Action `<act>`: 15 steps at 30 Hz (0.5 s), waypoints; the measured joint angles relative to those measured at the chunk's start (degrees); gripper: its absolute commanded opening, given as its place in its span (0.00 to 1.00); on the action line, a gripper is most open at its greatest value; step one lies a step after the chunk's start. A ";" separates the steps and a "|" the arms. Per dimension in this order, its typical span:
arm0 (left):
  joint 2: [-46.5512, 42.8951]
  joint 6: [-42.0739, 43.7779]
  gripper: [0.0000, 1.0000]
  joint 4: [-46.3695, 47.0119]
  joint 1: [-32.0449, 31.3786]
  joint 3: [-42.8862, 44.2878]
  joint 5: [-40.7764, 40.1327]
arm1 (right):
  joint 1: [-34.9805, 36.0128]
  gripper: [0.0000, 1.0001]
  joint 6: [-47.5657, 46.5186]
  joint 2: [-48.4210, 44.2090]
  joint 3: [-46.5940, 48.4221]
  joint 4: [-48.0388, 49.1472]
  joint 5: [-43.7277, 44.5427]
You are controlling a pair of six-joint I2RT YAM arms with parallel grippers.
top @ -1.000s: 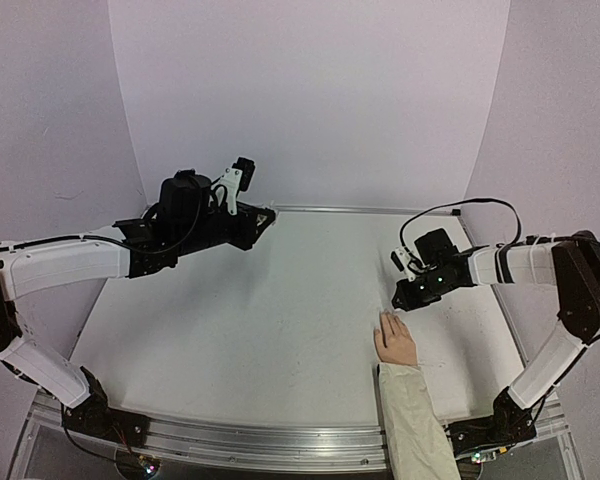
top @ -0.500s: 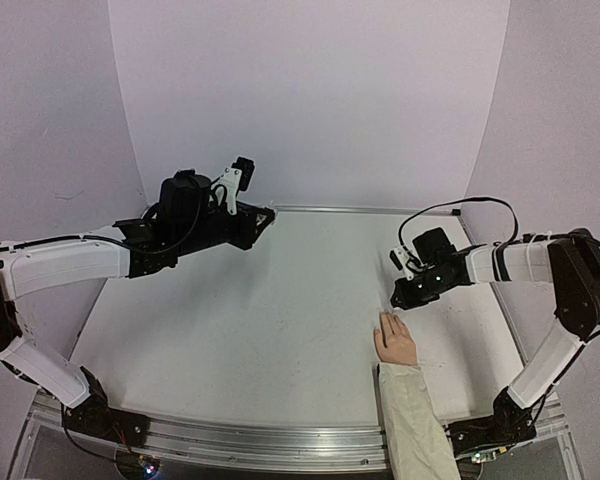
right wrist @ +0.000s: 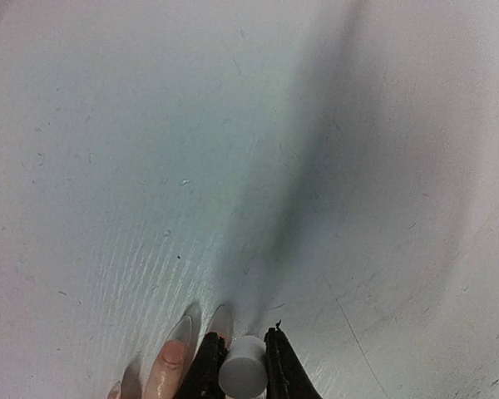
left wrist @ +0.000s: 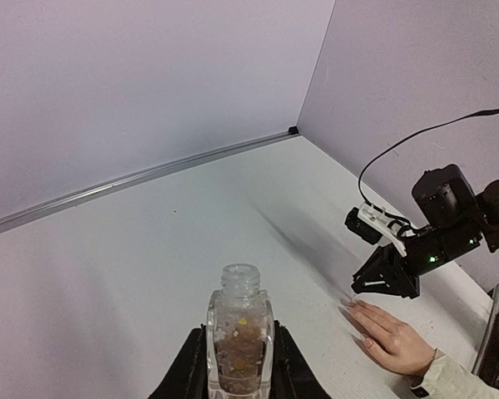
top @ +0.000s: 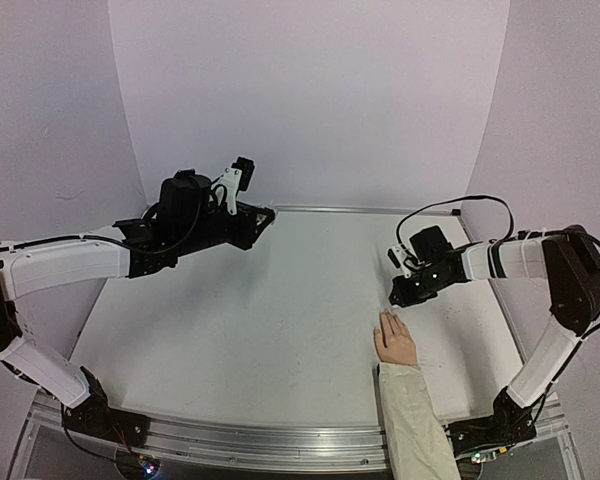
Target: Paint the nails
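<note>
Two tools, each pinching something, above a hand resting on the counter (top: 260, 310).
Nearest, the cream-sleeved hand (top: 395, 342) lies flat at the near right, its nails (right wrist: 174, 353) pointing away. Just beyond the fingertips, the right tool (top: 398, 298) angles down, clamped on a white cap (right wrist: 241, 371). Farther back on the left, the left tool (left wrist: 239, 376) holds an uncapped clear bottle (left wrist: 239, 328) upright, raised off the counter.
</note>
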 measured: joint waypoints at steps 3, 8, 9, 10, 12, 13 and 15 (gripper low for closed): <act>0.00 0.00 0.00 0.02 0.00 0.00 -0.22 | 0.00 0.00 0.00 0.46 0.79 0.07 0.28; 0.00 0.09 0.00 0.00 0.00 0.00 -0.39 | 0.00 0.00 0.00 0.59 2.14 0.02 0.87; 0.00 0.22 0.00 0.00 0.00 0.00 -0.44 | 0.00 0.00 0.00 0.59 2.49 0.04 1.14; 0.00 0.37 0.00 0.02 0.00 0.00 -0.57 | 0.00 0.00 0.00 0.59 2.97 0.02 1.40; 0.04 0.52 0.00 0.00 0.00 0.04 -0.85 | 0.00 0.00 0.00 0.57 3.52 0.04 1.75; 0.07 0.57 0.00 0.00 0.00 0.07 -0.87 | -0.02 0.00 -0.02 0.55 3.85 -0.04 1.79; 0.26 0.74 0.00 0.00 0.07 0.22 -0.90 | -0.07 0.00 -0.09 0.42 4.37 -0.15 1.77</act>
